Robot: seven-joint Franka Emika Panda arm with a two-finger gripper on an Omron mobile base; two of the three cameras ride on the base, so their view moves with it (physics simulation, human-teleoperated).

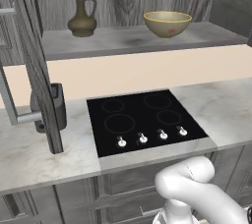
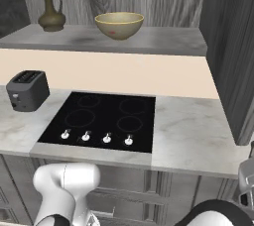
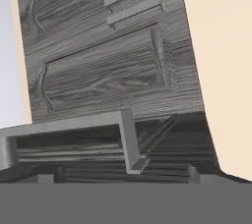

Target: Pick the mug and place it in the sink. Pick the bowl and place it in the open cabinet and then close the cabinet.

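Tan-olive round ceramic bowl (image 1: 167, 23) sits on dark grey woodgrain cabinet (image 1: 133, 39) shelf — left door's top cropped; gripper jaws spread wide, empty.

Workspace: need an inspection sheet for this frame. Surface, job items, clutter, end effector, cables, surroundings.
Surface: marbled grey counter with a black cooktop set in it, four knobs along its front edge.
Job's things: bowl upright on the cabinet shelf; cabinet door stands open at the left. Mug and sink: nothing seen.
Clutter: brown jug on the same shelf, left of the bowl and apart from it; dark toaster on the counter, left of the cooktop.
End effector: hand view faces a woodgrain door panel and a silver bar handle close up; jaws read as open, holding nothing.
Cables: nothing seen.
Surroundings: cream backsplash, grey lower drawers.
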